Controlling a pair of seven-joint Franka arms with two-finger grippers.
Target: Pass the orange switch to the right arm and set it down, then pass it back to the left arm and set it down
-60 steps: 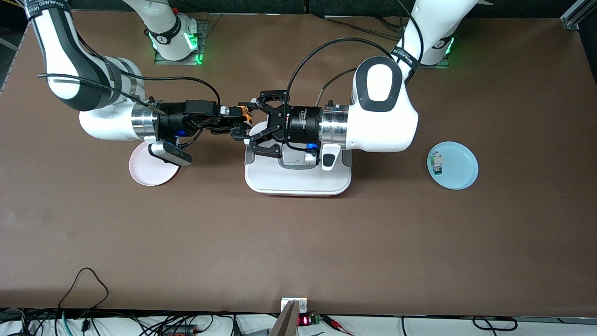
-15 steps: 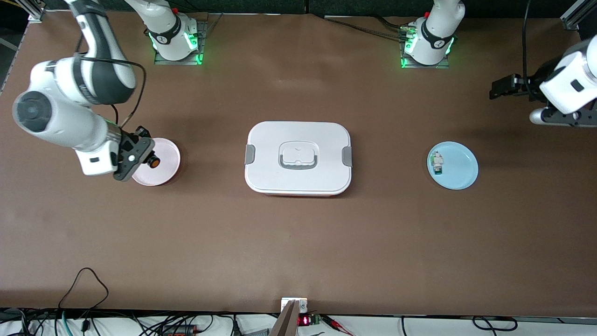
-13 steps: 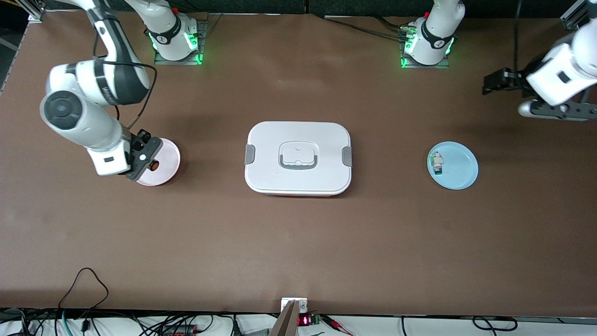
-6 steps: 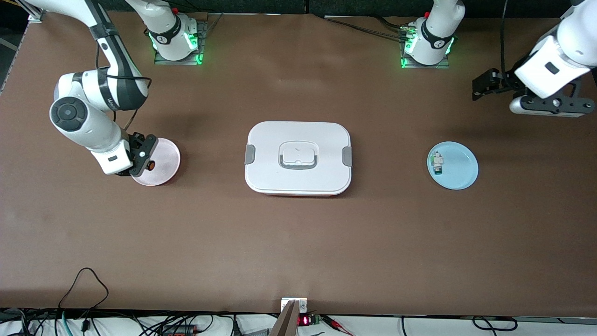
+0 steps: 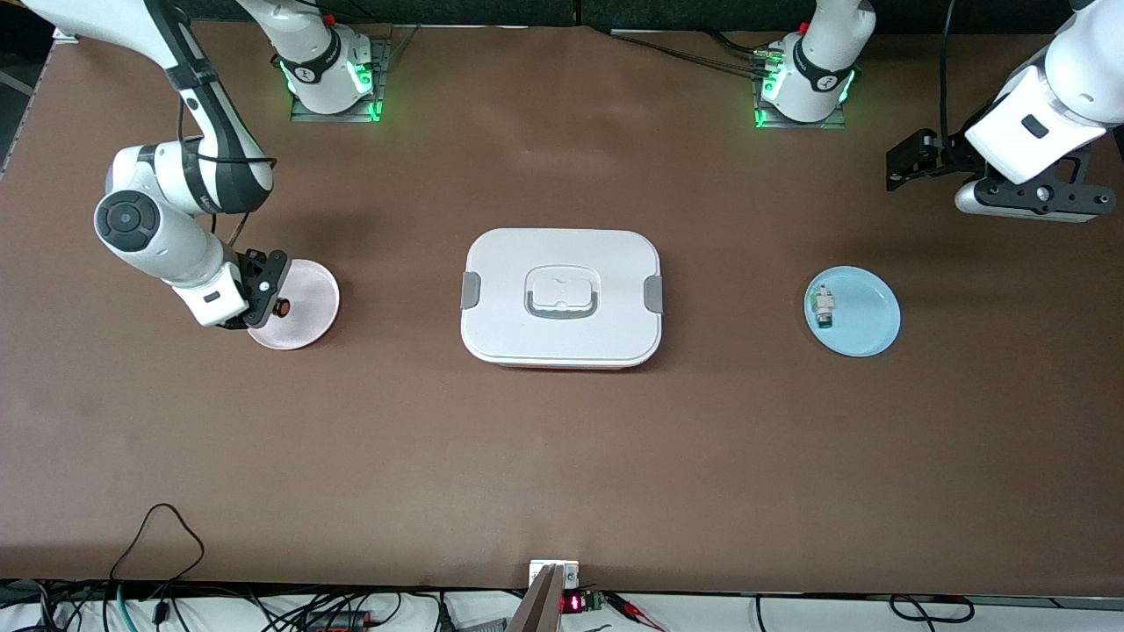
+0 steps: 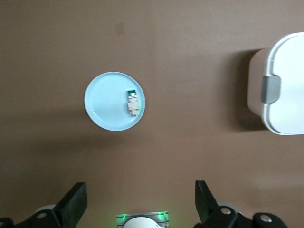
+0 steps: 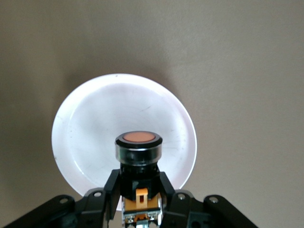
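Observation:
My right gripper (image 5: 274,303) (image 7: 138,189) is shut on the orange switch (image 5: 283,308) (image 7: 138,151), a small black cylinder with an orange cap. It hangs just over the edge of the pink plate (image 5: 303,303) (image 7: 95,123) at the right arm's end of the table. The big white box (image 5: 562,297) (image 6: 284,90) with its grey handle and side latches stands mid-table. My left gripper (image 5: 909,158) (image 6: 140,209) is open and empty, up in the air over bare table at the left arm's end.
A blue plate (image 5: 865,314) (image 6: 107,102) holds a small white-and-green component (image 5: 823,306) (image 6: 132,101) between the box and the left arm's end. Arm bases with green lights (image 5: 334,75) (image 5: 803,83) stand along the table's back edge.
My right gripper has come down with the switch to just over the edge of the pink plate. The left arm has moved well away from the middle, still open.

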